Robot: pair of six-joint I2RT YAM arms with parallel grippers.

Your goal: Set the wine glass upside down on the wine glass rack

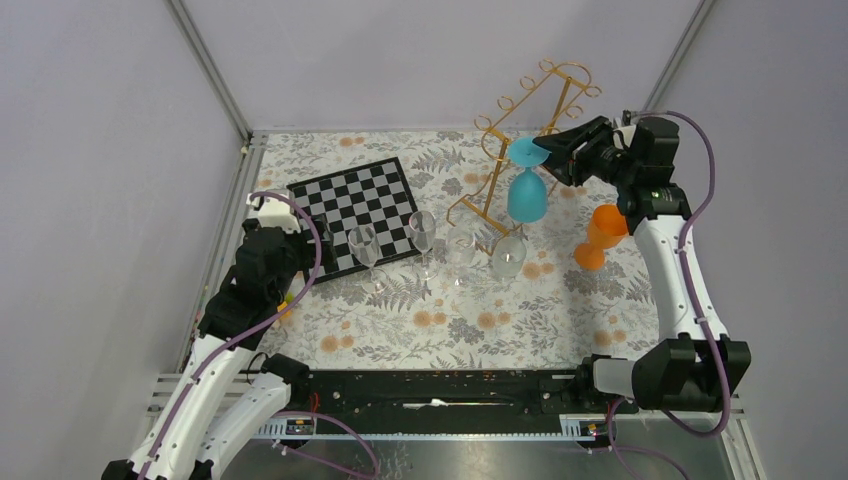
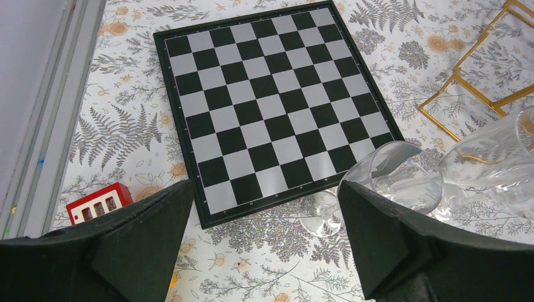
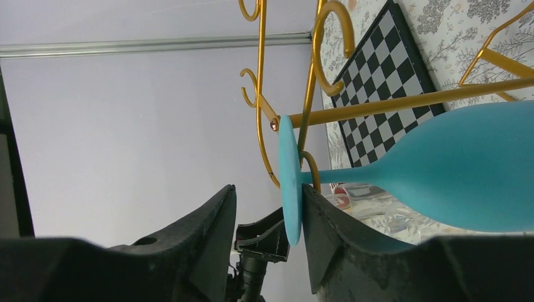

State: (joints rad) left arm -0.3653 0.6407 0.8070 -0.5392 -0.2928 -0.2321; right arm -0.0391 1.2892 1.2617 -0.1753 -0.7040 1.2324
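Observation:
A teal wine glass [image 1: 526, 195] hangs upside down on the gold wire wine glass rack [image 1: 497, 165] at the back right. Its flat foot rests over the rails and its bowl points down. In the right wrist view the teal wine glass [image 3: 466, 170] lies under a gold rail of the wine glass rack [image 3: 390, 103]. My right gripper [image 1: 548, 150] is at the foot, open [image 3: 269, 189]. The foot's edge touches one finger and stands clear of the other. My left gripper [image 1: 318, 240] is open over the cloth by the chessboard, empty [image 2: 266, 185].
A chessboard [image 1: 365, 205] lies at the back left. Several clear wine glasses [image 1: 422, 232] stand in a row mid-table, one [image 2: 397, 176] close to my left fingers. An orange glass [image 1: 600, 235] stands below my right arm. A small red block [image 2: 97, 202] sits at the left.

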